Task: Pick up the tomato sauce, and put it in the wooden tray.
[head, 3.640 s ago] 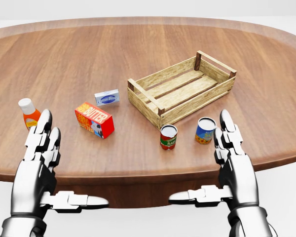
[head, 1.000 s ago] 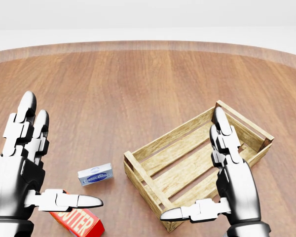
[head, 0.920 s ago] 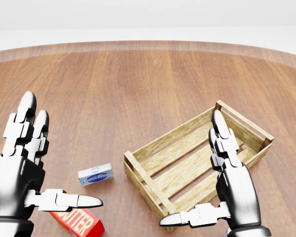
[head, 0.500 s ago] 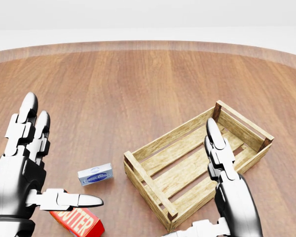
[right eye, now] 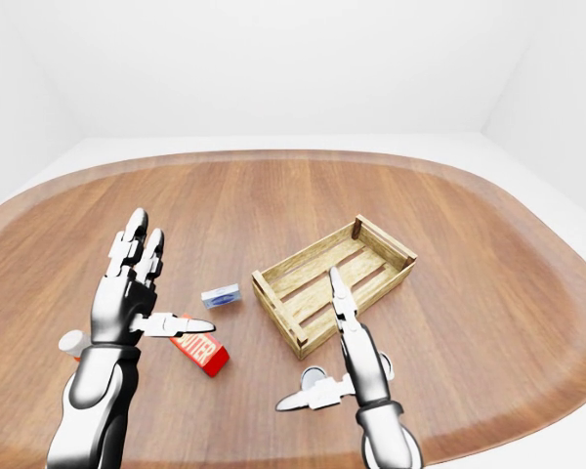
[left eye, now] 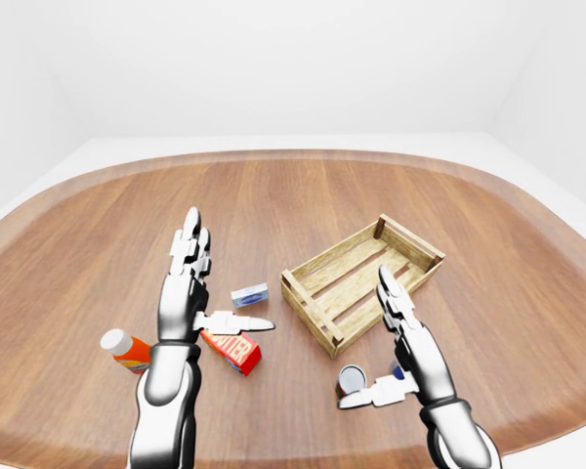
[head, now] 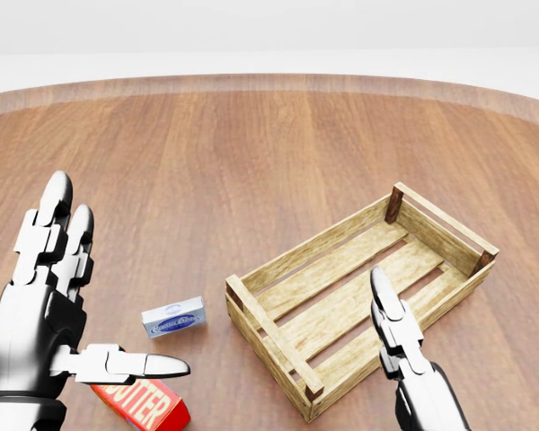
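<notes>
Second can [left eye: 398,370] crowds the tomato sauce [left eye: 352,379]; wooden tray [left eye: 317,276] open on top

We see the small silver-topped tomato sauce can [left eye: 352,378] upright, lower centre of the left-eye view; the slatted light-wood tray [left eye: 362,280] sits diagonally, centre-right, near above it.

Bright, even light, sharp, soft shadows

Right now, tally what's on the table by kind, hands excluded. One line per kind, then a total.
Cans: 2, one showing its lid, the other mostly hidden behind the right hand
Bottles: 1, orange with white cap
Boxes: 2, red butter box and small blue-and-white box
Wooden trays: 1
Total: 6
</notes>
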`<state>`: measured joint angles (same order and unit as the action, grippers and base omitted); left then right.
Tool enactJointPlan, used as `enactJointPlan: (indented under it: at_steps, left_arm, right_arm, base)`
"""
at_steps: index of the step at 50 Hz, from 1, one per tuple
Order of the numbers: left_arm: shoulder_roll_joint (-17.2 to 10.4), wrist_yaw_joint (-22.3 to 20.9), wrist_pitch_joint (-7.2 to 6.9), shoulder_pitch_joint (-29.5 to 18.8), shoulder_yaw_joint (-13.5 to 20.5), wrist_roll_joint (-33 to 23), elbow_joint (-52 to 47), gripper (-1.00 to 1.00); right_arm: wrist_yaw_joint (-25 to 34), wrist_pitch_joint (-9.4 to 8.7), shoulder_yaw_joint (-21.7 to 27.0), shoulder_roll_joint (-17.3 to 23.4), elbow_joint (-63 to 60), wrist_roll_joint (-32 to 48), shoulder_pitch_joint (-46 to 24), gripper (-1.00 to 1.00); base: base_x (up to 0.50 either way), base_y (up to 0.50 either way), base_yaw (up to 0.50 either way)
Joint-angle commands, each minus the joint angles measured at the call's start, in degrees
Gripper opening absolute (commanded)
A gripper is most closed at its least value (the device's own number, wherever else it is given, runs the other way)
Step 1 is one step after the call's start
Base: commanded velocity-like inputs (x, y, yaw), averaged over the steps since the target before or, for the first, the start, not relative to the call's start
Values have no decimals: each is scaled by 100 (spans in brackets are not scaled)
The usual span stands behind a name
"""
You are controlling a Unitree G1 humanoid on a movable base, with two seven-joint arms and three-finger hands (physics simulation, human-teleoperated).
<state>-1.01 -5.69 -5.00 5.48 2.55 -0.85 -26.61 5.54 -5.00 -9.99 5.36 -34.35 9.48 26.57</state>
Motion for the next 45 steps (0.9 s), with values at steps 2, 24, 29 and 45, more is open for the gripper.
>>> enactJointPlan:
  at_steps: [2, 24, 29, 45]
  left_arm:
    - [-3, 2, 0, -11, 0, -4, -46, 100]
    - [3, 2, 0, 3, -32, -4, -110, 100]
    - [4, -6, 0, 23, -29, 0, -130, 100]
    - [8, -9, 0, 25, -20, 0, -131, 100]
  right_arm:
    - [35, 0, -4, 96, 280, -26, 395, 100]
    - [-11, 308, -53, 171, 820, -6, 581, 100]
    - [-49, 469, -58, 161, 1049, 37, 558, 100]
    - [-149, 1000, 11, 90, 2056, 178, 329, 100]
  base:
    - [0, 0, 0]
    - [0, 0, 0]
    - [0, 0, 0]
    - [0, 0, 0]
